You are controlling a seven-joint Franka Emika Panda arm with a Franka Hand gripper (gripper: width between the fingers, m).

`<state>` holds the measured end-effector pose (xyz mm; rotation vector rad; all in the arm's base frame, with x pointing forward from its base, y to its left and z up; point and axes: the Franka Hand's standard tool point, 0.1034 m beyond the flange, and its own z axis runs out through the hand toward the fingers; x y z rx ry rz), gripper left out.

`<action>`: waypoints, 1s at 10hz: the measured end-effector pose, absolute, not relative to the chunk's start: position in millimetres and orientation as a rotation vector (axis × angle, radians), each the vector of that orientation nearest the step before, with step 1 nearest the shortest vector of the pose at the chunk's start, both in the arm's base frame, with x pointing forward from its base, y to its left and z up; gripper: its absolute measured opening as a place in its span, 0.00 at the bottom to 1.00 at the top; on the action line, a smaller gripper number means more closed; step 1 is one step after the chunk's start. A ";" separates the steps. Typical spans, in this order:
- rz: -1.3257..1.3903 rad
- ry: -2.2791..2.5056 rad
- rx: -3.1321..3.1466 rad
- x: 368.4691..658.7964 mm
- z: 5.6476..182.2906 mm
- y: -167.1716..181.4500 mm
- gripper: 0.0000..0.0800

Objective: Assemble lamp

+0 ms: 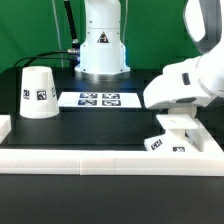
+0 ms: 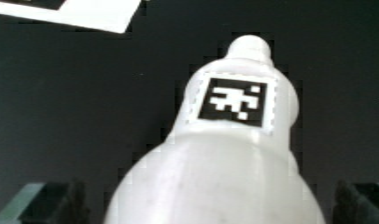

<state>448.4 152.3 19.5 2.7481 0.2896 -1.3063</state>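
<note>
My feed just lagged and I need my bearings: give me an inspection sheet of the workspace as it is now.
Surface: black table, with a white rail along its front and side.
Job's things: shade stands wide end down at the exterior view's left; base is at the rail's front right corner; bulb is under the gripper.
Clutter: nothing seen.
Grippers: gripper open, one finger on either side of the bulb.
Cables: dark cables behind the pedestal.
Surroundings: marker board mid-table; green screen.

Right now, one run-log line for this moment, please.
hand: open, straddling bulb | base: on table | shade: standing apart at exterior view's left | bulb: on table, between the fingers
</note>
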 end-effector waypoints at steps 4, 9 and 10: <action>-1.322 0.265 2.734 441.2 10.9 149.4 0.87; -1.320 0.258 2.727 438.8 7.5 149.6 0.72; -1.320 0.259 2.728 438.8 7.5 149.5 0.72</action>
